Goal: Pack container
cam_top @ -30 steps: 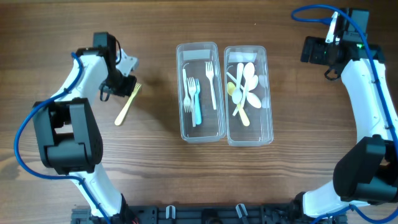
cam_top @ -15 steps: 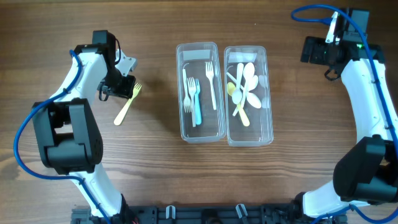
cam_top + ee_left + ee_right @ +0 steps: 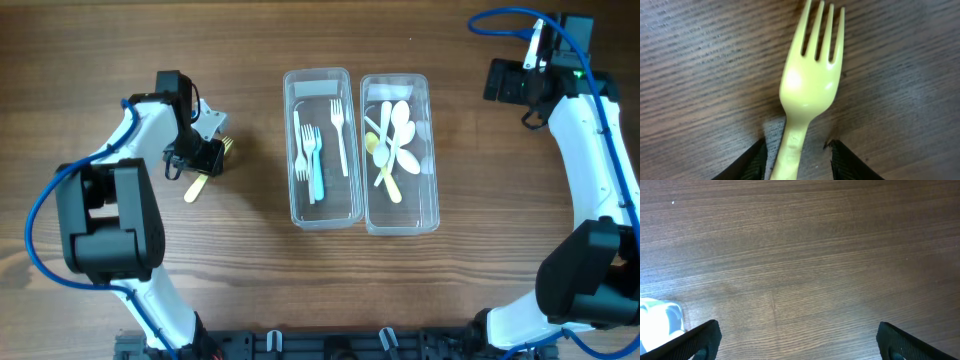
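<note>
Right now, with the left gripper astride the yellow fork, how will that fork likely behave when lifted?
The yellow fork looks like thin moulded plastic, so probably light and stiff. Its glossy sheen suggests the narrow handle could slip or pivot in the left gripper. Lying flat, it shouldn't roll.

Bright, even light in the overhead view throws soft shadows on the worktop (image 3: 480, 290). The fork (image 3: 807, 87) bears a small glare spot; the wood grain at top left blurs.
</note>
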